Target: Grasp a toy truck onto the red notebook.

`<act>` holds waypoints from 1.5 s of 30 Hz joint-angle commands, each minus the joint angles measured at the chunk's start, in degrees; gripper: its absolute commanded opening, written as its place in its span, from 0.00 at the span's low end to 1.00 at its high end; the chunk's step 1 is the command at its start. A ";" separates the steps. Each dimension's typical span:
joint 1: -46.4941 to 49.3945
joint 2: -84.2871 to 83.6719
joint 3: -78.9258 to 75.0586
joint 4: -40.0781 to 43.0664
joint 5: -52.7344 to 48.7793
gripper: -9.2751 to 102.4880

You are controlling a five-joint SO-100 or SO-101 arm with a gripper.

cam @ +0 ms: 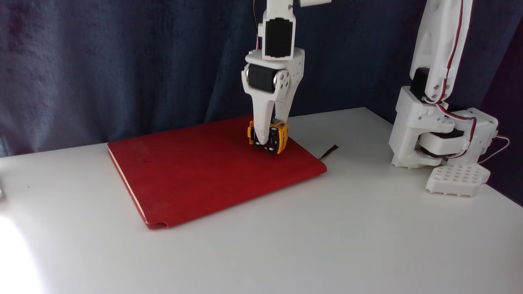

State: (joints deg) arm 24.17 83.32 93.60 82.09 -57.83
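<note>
A large dark red notebook [204, 171] lies flat on the white table [286, 245], its thin dark ribbon sticking out at the right. The small orange-yellow toy truck [279, 136] is tipped on its side, black wheels facing the camera, at the notebook's far right part. My white gripper [269, 139] comes straight down from above and is shut on the toy truck, one finger crossing in front of it. The truck looks to be touching or just above the cover; I cannot tell which.
The arm's white base [443, 134] stands clamped at the table's right side, with a perforated white foot in front of it. A dark blue curtain [102, 61] hangs behind the table. Bare white tabletop spreads in front of and to the right of the notebook.
</note>
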 commanded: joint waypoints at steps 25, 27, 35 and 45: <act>-6.94 -11.43 -16.26 6.77 -0.97 0.23; -6.86 -11.43 -16.79 7.21 -1.23 0.23; -7.38 -6.15 -22.41 14.59 -1.41 0.23; -18.11 28.12 4.31 10.55 6.33 0.17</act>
State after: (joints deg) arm 9.84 101.07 87.28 97.38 -55.02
